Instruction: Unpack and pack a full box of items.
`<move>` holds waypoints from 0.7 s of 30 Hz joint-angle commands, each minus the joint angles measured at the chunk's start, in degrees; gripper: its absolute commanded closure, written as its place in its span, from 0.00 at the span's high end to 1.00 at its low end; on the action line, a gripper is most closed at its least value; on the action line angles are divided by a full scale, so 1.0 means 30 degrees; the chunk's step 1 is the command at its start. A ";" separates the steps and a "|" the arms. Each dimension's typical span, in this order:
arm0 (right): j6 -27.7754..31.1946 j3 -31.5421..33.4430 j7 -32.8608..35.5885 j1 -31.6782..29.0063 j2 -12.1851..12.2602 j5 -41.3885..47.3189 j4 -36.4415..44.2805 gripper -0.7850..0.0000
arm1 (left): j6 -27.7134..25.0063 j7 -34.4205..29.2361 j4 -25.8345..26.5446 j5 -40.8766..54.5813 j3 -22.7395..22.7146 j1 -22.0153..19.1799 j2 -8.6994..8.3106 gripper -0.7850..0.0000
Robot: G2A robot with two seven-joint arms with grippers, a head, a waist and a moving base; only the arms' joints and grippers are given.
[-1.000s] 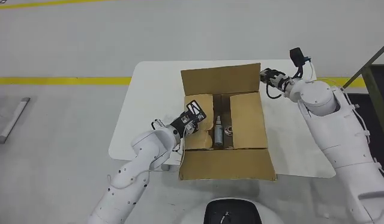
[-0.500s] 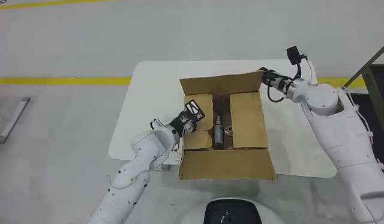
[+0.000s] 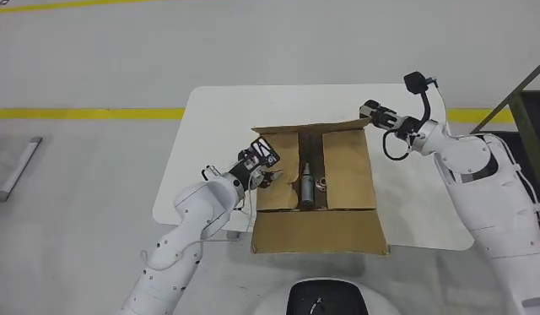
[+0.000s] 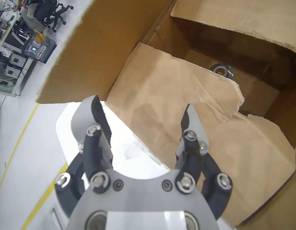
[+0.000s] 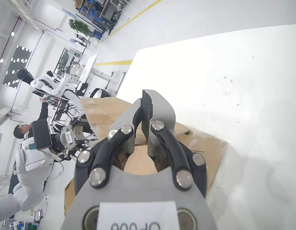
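An open cardboard box (image 3: 316, 230) stands on the white table (image 3: 211, 129). Its far flap (image 3: 308, 129) stands nearly upright, and a grey bottle (image 3: 307, 184) and a small ring-shaped part (image 3: 323, 180) lie in the gap between the two inner flaps. My left gripper (image 3: 272, 177) is at the box's left side. In the left wrist view the left gripper (image 4: 144, 113) is open, its fingers straddling the torn left inner flap (image 4: 162, 111), with the ring part (image 4: 220, 69) deeper inside. My right gripper (image 3: 367, 111) is at the far flap's right corner. In the right wrist view the right gripper (image 5: 144, 101) is shut above the cardboard (image 5: 102, 106).
The near flap (image 3: 319, 232) lies folded out toward the table's front edge. The right inner flap (image 3: 348, 167) covers that half of the box. Bare table (image 5: 234, 60) lies beyond and to the right of the box. A dark metal frame (image 3: 523, 112) stands at the right.
The far flap has swung up from leaning outward to nearly upright, with the right gripper staying at its corner. The left gripper has shifted slightly left along the left inner flap.
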State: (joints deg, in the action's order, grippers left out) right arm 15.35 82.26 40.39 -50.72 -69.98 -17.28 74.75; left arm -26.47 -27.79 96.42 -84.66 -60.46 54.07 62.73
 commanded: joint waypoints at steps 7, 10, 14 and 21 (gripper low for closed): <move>0.1147 0.0128 -0.0561 -0.1388 0.0333 -0.2375 0.1892 0.00 | -0.0689 -0.0025 0.2032 0.0203 -0.2274 0.1480 -0.0428 1.00; 0.1625 0.0179 -0.1145 -0.1987 0.0442 -0.3419 0.2534 0.00 | -0.1019 -0.0285 0.2935 0.0238 -0.3239 0.2246 -0.0613 1.00; 0.2090 -0.0031 -0.1685 -0.2809 0.0543 -0.4744 0.3409 0.00 | -0.0606 -0.0586 0.3912 0.0546 -0.4386 0.3398 -0.0766 1.00; 0.2242 -0.0615 -0.2376 -0.4132 0.0645 -0.6602 0.4682 0.00 | -0.0494 -0.0608 0.3944 0.0640 -0.4479 0.3491 -0.0770 1.00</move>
State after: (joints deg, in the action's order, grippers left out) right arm 22.28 80.69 33.58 -62.68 -68.09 -35.84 88.34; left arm -27.95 -29.61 108.25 -82.74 -73.89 64.55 60.42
